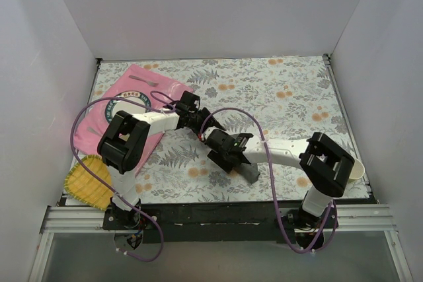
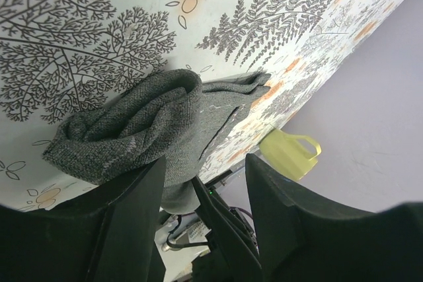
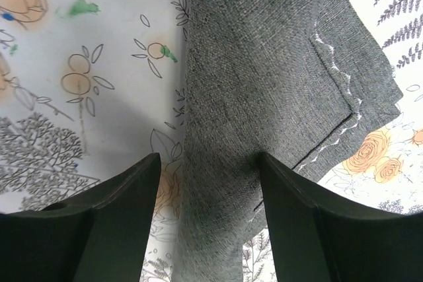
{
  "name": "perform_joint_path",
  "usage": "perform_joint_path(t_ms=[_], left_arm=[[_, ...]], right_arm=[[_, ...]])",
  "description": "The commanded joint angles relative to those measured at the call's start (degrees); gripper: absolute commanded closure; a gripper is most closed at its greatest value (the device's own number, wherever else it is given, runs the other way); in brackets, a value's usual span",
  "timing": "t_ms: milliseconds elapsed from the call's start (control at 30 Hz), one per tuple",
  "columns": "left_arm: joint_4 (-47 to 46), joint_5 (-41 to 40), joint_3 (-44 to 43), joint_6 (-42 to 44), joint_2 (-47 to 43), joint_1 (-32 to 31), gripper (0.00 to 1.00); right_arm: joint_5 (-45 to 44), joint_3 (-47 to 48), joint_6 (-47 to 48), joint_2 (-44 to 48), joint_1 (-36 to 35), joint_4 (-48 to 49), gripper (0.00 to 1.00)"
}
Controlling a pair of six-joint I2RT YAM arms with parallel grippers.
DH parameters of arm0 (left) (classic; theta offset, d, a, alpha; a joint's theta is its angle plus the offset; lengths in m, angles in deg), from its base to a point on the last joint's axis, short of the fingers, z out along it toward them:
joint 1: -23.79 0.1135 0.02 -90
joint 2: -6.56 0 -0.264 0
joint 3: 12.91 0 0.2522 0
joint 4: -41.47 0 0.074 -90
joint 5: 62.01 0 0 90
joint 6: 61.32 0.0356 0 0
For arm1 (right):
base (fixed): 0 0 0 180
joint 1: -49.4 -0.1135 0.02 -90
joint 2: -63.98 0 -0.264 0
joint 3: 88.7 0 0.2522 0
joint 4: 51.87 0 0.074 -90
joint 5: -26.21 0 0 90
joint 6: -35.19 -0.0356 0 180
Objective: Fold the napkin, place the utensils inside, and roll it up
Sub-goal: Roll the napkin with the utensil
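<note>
Now the napkin [image 2: 132, 130] lies bunched on the bench [image 1: 284, 97]. The left fingers [image 2: 125, 222] and right fingers [image 3: 112, 222] stand apart around it, holding nothing. Pinch it gently and roll it tight.

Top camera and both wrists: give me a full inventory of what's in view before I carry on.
napkin: one, charcoal grey, mid-table, partly bunched, under both tools
utensils: count unclear, silver, on the placemat
placemat: one, pink, far left of table
mug: one, pale yellow, near right edge
woven pad: one, yellow, near left corner
tablecloth: one, white floral, covering the table
left tool: one, black, open, straddling the napkin's bunched end
right tool: one, black, open, over the napkin's flat part
</note>
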Motion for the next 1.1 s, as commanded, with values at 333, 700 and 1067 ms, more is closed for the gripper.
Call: perform_joint_path(t_ms=[333,700,1067], left_arm=[[4.78,-1.73,-2.94,2.39,-2.20,1.72,0.42],[22.18,-12.79,-13.92,8.63,-7.56,7.61,0.37],[17.63,-11.76,-8.67,5.21,-14.24,8.40,0.38]], right_arm=[[-0.95,-7.35,-1.09,-2.01,4.19,7.09,0.54],[17.14,-0.69,-1.78,-2.97,8.84,5.61,0.78],[52.22,-1.36,-12.33,-4.03,20.18,11.74,0.81]])
